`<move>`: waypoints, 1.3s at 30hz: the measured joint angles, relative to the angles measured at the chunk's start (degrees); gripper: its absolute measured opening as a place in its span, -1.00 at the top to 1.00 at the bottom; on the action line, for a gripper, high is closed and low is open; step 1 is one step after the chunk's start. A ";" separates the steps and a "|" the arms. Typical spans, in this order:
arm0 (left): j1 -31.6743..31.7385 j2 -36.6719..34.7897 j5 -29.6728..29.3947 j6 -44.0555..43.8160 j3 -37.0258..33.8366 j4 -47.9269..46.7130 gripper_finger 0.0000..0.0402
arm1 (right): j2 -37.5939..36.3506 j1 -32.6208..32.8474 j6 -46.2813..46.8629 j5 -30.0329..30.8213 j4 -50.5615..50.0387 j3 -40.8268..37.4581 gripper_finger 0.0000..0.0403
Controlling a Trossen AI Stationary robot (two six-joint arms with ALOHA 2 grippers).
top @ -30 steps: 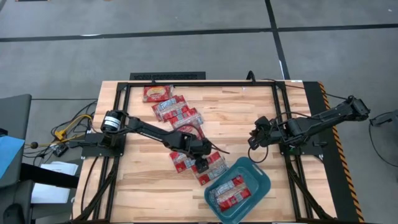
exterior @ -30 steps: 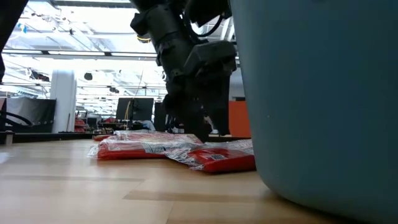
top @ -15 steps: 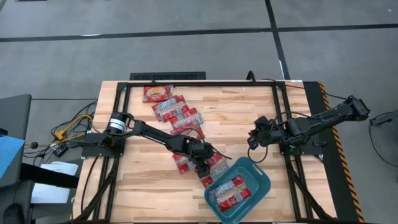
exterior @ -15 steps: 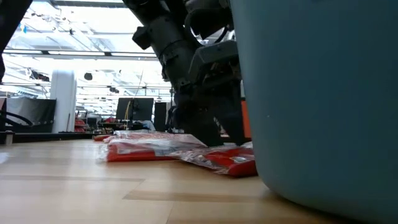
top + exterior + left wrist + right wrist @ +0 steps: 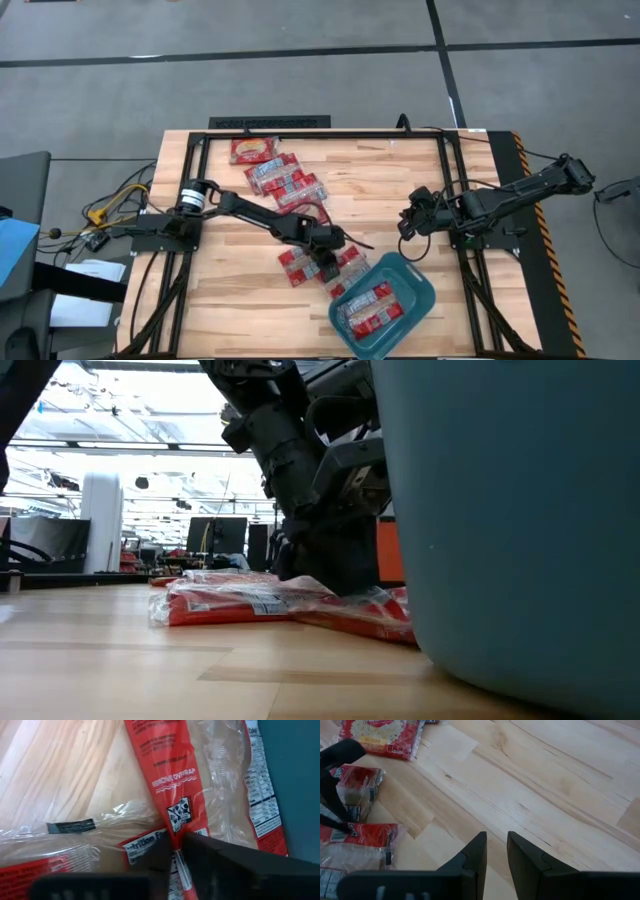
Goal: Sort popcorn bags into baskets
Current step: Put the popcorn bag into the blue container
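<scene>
Several red popcorn bags lie flat on the wooden table. A row of them (image 5: 283, 180) runs from the far left toward the middle, and two more (image 5: 296, 266) lie beside the teal basket (image 5: 412, 290), which holds further bags (image 5: 372, 308). My left gripper (image 5: 328, 266) is down on the bag (image 5: 200, 795) nearest the basket and is shut on it. In the low view that gripper (image 5: 335, 565) stands over the two bags (image 5: 240, 600). My right gripper (image 5: 496, 851) hovers open over bare wood at the right (image 5: 408, 222). My left gripper pinches the red printed strip (image 5: 176, 842) that runs along the edge of the bag's clear wrapper, between its two fingers. The fingers come from above, slanting down. The bag lies on the table, next to the basket's wall and partly on its neighbour.
The basket's tall wall (image 5: 520, 520) stands right beside my left gripper. A black frame (image 5: 300, 133) borders the table's far edge and sides. Bare wood lies between the two arms and along the near left.
My left gripper has sunk onto the bag beside the basket and has shut on its wrapper. The bags under it have shifted a little on the table.
</scene>
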 joint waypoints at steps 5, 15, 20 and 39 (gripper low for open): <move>1.96 -0.89 1.82 -0.73 -0.10 -0.57 0.99 | -0.02 0.00 0.00 0.00 -0.02 0.00 0.50; 6.08 -7.85 -0.03 -0.91 -0.48 -8.22 1.00 | -0.01 0.00 -0.02 0.01 -0.04 0.00 0.50; 6.02 -11.64 -1.55 -0.75 -0.41 -10.27 1.00 | 0.00 0.00 -0.02 0.02 0.00 0.00 0.50; 6.00 -15.04 -4.26 0.70 -0.26 -17.31 0.52 | 16.14 0.15 -26.90 -14.87 26.92 4.34 0.64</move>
